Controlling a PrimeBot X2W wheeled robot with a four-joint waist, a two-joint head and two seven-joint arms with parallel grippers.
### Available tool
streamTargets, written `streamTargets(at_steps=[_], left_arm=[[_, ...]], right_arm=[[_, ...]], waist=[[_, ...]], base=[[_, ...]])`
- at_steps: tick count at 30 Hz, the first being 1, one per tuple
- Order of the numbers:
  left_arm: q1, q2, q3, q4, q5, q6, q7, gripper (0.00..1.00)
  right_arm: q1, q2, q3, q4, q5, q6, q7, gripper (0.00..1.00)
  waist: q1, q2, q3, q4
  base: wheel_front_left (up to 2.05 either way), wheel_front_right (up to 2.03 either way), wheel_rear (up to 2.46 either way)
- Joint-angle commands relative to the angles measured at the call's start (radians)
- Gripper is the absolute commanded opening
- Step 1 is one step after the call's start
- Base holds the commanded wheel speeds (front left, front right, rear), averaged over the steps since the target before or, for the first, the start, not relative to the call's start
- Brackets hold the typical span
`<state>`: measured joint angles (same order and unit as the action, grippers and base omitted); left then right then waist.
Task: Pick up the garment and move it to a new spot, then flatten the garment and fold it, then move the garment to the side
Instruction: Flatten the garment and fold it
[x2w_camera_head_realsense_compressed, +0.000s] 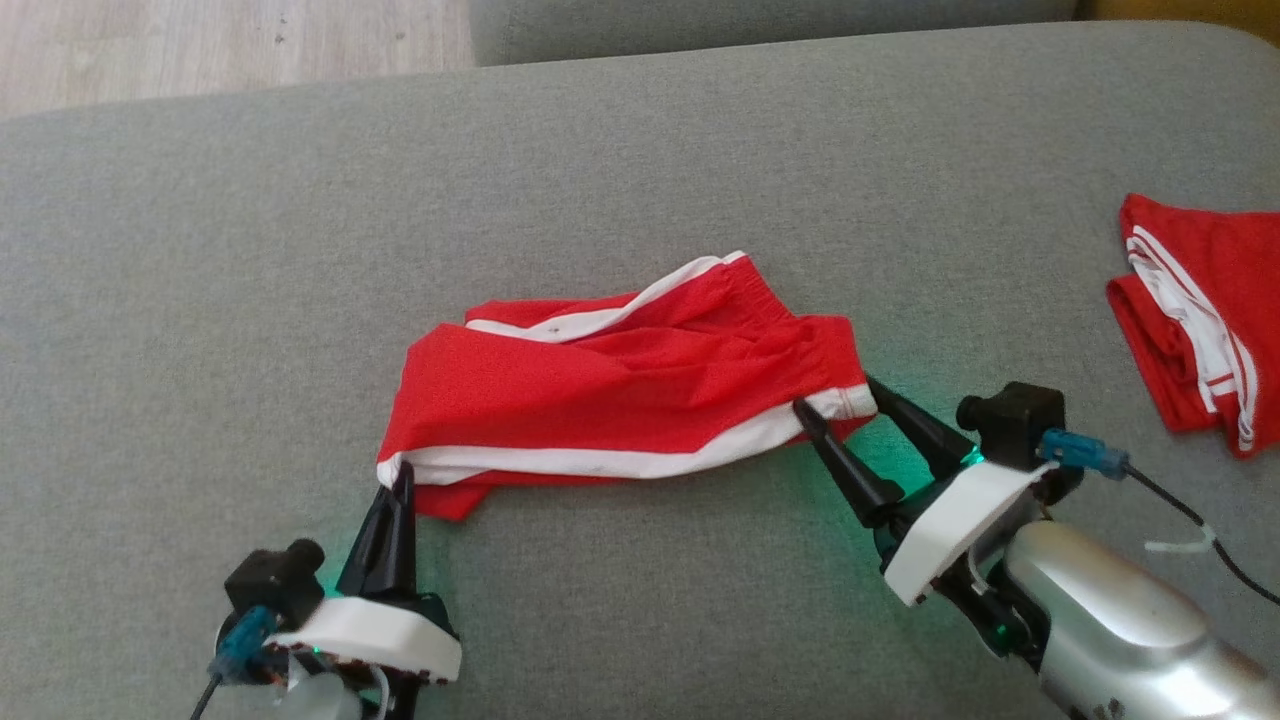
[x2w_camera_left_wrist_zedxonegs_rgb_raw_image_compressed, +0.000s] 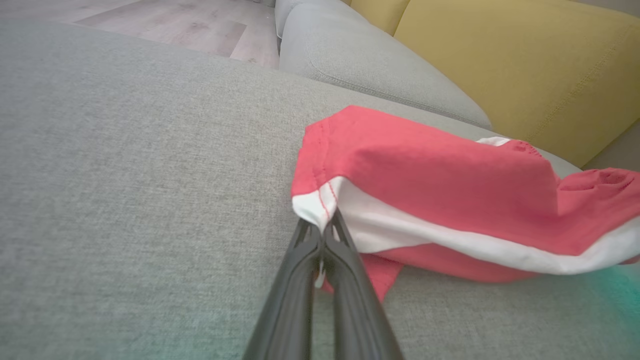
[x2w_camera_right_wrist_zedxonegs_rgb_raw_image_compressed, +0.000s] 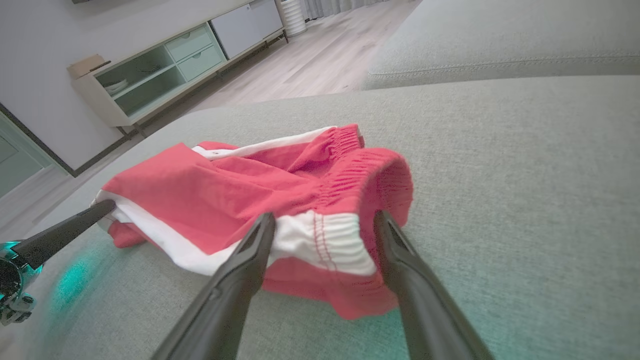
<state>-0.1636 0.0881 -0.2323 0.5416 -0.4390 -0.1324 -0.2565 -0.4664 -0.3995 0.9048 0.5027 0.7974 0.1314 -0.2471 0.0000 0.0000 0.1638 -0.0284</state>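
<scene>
Garment (x2w_camera_head_realsense_compressed: 620, 390) first: where does it lie?

Mid-way across the grey cushion (x2w_camera_head_realsense_compressed: 640, 170). It is a pair of red shorts with white trim, loosely bunched, with the elastic waist toward the right.

And the left claw (x2w_camera_head_realsense_compressed: 402, 485)?

Closed tight on the near left corner, pinching the white hem.

The right claw (x2w_camera_head_realsense_compressed: 835, 395)?

Spread wide, one finger on either side of the white band at the near right end of the waist. Whether the fingers touch the cloth I cannot tell.

Anything around it?

A second red-and-white piece (x2w_camera_head_realsense_compressed: 1200, 320) lies at the cushion's right edge, well apart. The wood floor (x2w_camera_head_realsense_compressed: 200, 40) shows at the far left.
</scene>
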Motion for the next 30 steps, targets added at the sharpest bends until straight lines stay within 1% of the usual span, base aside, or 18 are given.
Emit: streamTargets(at_steps=[1,3,5,10,15,18,22,26,30], left_arm=[[-0.032,0.009,0.033,-0.023,0.008,0.002,-0.005,0.00],[-0.031,0.009,0.035,-0.024,0.010,0.002,-0.005,0.00],[-0.030,0.009,0.037,-0.025,0.012,0.002,-0.005,0.00],[-0.027,0.012,0.040,-0.026,0.014,0.002,-0.005,0.00],[-0.025,0.011,0.035,-0.028,0.015,0.002,-0.005,0.00],[-0.022,0.010,0.034,-0.031,0.015,0.002,-0.005,0.00],[-0.018,0.012,0.032,-0.033,0.016,0.002,-0.005,0.00],[-0.014,0.013,0.031,-0.033,0.017,0.002,-0.005,0.00],[-0.008,0.015,0.031,-0.034,0.017,0.002,-0.005,0.00]], right_arm=[[-0.030,-0.022,0.021,-0.019,0.030,-0.001,-0.005,1.00],[-0.054,-0.039,0.082,-0.019,0.088,-0.001,-0.008,1.00],[-0.069,-0.049,0.121,-0.020,0.119,-0.001,-0.009,1.00],[-0.108,-0.080,0.222,-0.024,0.184,-0.001,-0.006,1.00],[-0.145,-0.116,0.320,-0.039,0.224,-0.001,0.003,1.00],[-0.157,-0.131,0.347,-0.049,0.241,-0.001,0.004,1.00],[-0.159,-0.151,0.368,-0.074,0.244,-0.001,0.038,1.00],[-0.147,-0.175,0.374,-0.100,0.243,-0.001,0.075,1.00],[-0.130,-0.193,0.375,-0.122,0.230,-0.001,0.089,1.00]], waist=[[0.0000,0.0000,0.000,0.002],[0.0000,0.0000,0.001,0.005],[0.0000,0.0000,0.002,0.006],[0.0000,0.0000,0.001,0.002],[0.0000,0.0000,-0.006,-0.001],[0.0000,0.0000,-0.010,-0.001],[0.0000,0.0000,-0.016,0.001],[0.0000,0.0000,-0.024,0.003],[0.0000,0.0000,-0.031,0.003]], base=[[0.00,0.00,0.00],[0.00,0.00,0.00],[0.00,0.00,0.00],[0.00,0.00,0.00],[0.00,0.00,0.00],[0.00,0.00,0.00],[0.00,0.00,0.00],[0.00,0.00,0.00],[0.00,0.00,0.00]])
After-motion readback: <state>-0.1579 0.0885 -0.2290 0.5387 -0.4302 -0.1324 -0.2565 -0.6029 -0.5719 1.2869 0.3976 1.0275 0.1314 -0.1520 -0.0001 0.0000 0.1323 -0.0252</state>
